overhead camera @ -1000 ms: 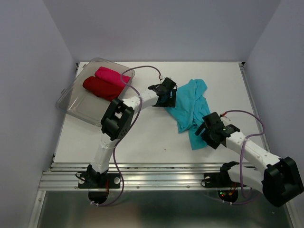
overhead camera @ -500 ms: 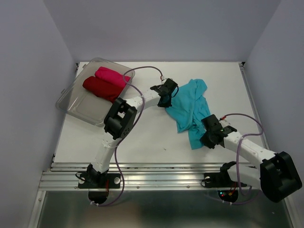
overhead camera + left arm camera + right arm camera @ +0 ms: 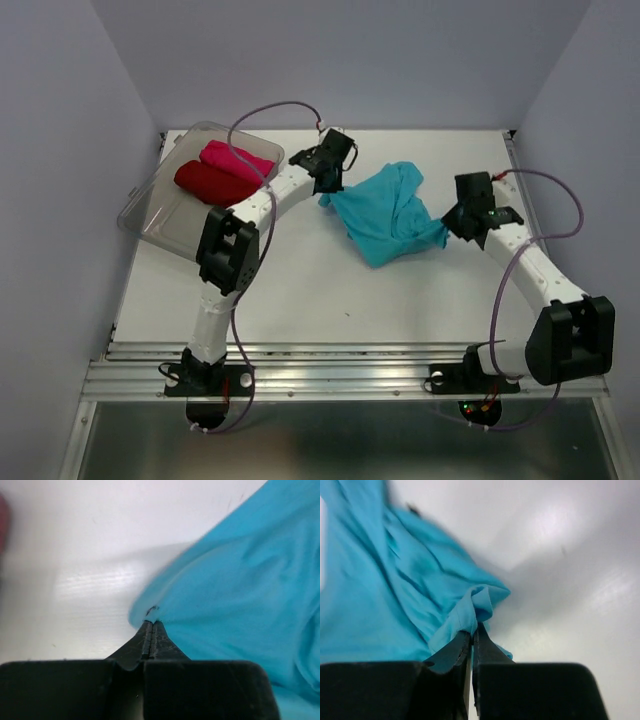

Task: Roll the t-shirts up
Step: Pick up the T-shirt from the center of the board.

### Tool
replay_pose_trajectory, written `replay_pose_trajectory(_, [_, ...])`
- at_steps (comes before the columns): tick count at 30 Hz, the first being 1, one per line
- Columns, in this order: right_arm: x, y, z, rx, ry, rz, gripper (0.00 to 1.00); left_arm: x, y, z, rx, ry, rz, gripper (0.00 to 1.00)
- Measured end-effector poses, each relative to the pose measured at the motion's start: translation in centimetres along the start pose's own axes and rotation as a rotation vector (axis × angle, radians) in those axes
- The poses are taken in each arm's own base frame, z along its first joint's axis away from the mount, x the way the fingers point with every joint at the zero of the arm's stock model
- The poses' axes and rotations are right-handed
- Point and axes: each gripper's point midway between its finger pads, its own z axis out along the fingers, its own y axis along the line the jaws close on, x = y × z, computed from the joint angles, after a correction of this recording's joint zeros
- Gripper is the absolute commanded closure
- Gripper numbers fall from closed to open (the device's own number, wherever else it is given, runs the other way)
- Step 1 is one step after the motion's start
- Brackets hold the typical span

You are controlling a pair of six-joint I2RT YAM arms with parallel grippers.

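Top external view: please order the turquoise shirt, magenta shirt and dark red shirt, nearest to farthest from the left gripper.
1. turquoise shirt, pinched by the left gripper.
2. magenta shirt, in the tub, leftward.
3. dark red shirt, same tub, farther left.

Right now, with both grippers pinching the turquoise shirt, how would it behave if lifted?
Probably floppy: the turquoise t-shirt bunches in deep folds between the left gripper and right gripper, so its middle should sag. Likely light, since thin edge pinches seem to hold it.
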Motion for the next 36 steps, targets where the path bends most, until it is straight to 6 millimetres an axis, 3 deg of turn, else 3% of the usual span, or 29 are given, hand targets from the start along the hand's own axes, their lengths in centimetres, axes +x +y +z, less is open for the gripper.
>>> replay_pose_trajectory(1, [-1.9,0.7,0.0,-0.013,-0.031,0.01,0.99,-2.1,0.3,-1.1,0.004,-0.046,-0.012,1.0])
replay_pose_trajectory(3, [-7.6,3.1,-0.5,-0.045,-0.122,0.021,0.99,-5.6,1.0,-3.1,0.006,-0.126,-0.024,1.0])
replay_pose_trajectory(4, [-9.6,4.0,-0.8,-0.06,-0.155,0.024,0.99,-9.1,1.3,-5.6,0.025,-0.213,-0.055,1.0])
replay_pose_trajectory(8, [-17.5,7.8,-3.2,-0.138,-0.296,0.025,0.99,-16.2,3.6,-12.9,0.022,-0.436,-0.093,1.0])
replay_pose_trajectory(9, [-19.2,8.8,-4.3,-0.164,-0.334,0.024,0.99,-16.8,3.8,-13.8,0.023,-0.458,-0.096,1.0])
replay_pose_trajectory(11, [-21.9,10.1,-6.9,-0.211,-0.4,0.021,0.99,-19.4,5.0,-18.3,0.039,-0.555,-0.119,1.0])
replay_pose_trajectory(13, [-24.1,11.1,-9.7,-0.255,-0.466,0.021,0.99,-20.7,5.7,-21.2,0.057,-0.615,-0.138,1.0])
replay_pose_trajectory(15, [-25.6,11.3,-12.3,-0.287,-0.521,0.019,0.99,-21.6,6.8,-23.9,0.068,-0.662,-0.157,1.0])
replay_pose_trajectory(21, [-27.1,9.3,-18.5,-0.315,-0.634,0.026,0.99,-22.9,9.8,-29.3,0.093,-0.752,-0.198,1.0])
replay_pose_trajectory(25, [-27.4,8.1,-22.3,-0.348,-0.691,0.026,0.99,-23.0,10.0,-32.4,0.135,-0.796,-0.202,1.0])
replay_pose_trajectory(26, [-27.5,7.8,-23.0,-0.353,-0.701,0.023,0.99,-23.0,10.0,-33.0,0.145,-0.804,-0.203,1.0])
replay_pose_trajectory(32, [-28.8,6.5,-29.4,-0.406,-0.802,0.025,0.99,-22.1,10.2,-40.6,0.263,-0.914,-0.215,1.0])
replay_pose_trajectory(33, [-28.9,6.2,-30.0,-0.409,-0.814,0.026,0.99,-21.7,10.3,-42.3,0.294,-0.942,-0.218,1.0])
replay_pose_trajectory(36, [-29.0,5.3,-31.7,-0.41,-0.849,0.03,0.99,-20.2,10.5,-44.7,0.352,-0.981,-0.216,1.0])
